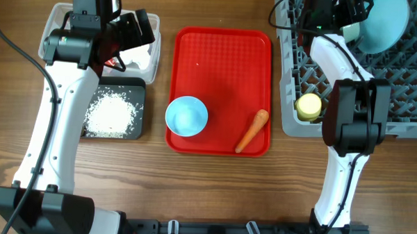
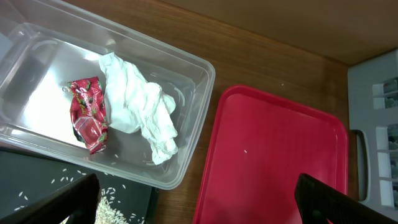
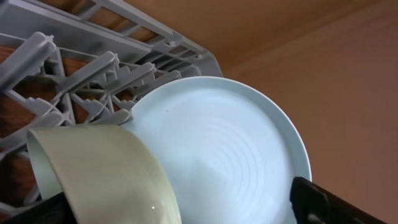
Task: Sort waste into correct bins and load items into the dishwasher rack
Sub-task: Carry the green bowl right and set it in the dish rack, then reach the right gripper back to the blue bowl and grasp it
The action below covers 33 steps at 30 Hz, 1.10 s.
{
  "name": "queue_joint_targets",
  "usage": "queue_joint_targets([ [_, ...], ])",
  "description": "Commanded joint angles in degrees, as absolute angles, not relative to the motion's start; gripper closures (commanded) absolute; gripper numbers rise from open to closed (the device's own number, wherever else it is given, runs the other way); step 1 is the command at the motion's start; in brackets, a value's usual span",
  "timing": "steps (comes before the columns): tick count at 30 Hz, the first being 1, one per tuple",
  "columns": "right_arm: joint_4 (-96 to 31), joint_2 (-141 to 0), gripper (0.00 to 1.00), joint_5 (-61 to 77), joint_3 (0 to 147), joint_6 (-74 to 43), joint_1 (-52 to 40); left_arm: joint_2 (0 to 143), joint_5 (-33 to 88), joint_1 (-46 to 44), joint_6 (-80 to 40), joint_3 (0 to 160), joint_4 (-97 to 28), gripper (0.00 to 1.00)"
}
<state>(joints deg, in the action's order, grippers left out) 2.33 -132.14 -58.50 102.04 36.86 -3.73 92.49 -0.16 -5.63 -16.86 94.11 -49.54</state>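
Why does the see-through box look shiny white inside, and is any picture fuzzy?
Left wrist view: light glares off the floor of the clear tub, while the wrapper and tissue stay sharp. Right wrist view: the pale bowl is so close that it looks soft and blurry. Overhead view: even light, nothing fuzzy.

On the bench [image 1: 213, 186] a flat tray [image 1: 224, 55] lies in the middle, carrying a bowl [image 1: 186, 116] at its near left and a carrot [image 1: 252, 130] at its near right. Left of it, the tub [image 2: 193, 118] holds a wrapper [image 2: 87, 112] and tissue [image 2: 140, 106]; the shallow tray [image 1: 140, 111] of rice [image 1: 111, 113] lies just before it. The rack [image 1: 404, 89] at right holds a plate [image 3: 217, 149], a second bowl [image 3: 106, 174] and a cup [image 1: 308, 106].
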Motion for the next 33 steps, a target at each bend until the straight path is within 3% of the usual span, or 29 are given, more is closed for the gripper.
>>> queue_joint_targets([
  [1, 2.68, -133.19, 0.00, -57.98, 101.67, 36.97, -5.28, 92.60, -0.73, -5.74, -17.37, 94.13, -49.36, 0.00],
  [18, 9.23, -131.87, 0.00, -57.82, 101.67, 30.44, -9.74, 92.60, -0.73, -5.74, -17.37, 94.13, -49.36, 0.00],
  [23, 8.19, -126.96, 0.00, -52.05, 101.67, 27.14, -9.82, 92.60, -0.73, -5.74, -17.37, 94.13, -49.36, 0.00],
  [28, -5.41, -121.58, 0.00, -38.28, 101.67, 18.11, -10.35, 92.60, -0.73, -5.74, -17.37, 94.13, -49.36, 0.00],
  [33, -27.18, -117.84, 0.02, -3.51, 101.67, 10.39, -10.79, 92.60, -0.73, -5.74, -17.37, 94.13, -49.36, 0.00],
])
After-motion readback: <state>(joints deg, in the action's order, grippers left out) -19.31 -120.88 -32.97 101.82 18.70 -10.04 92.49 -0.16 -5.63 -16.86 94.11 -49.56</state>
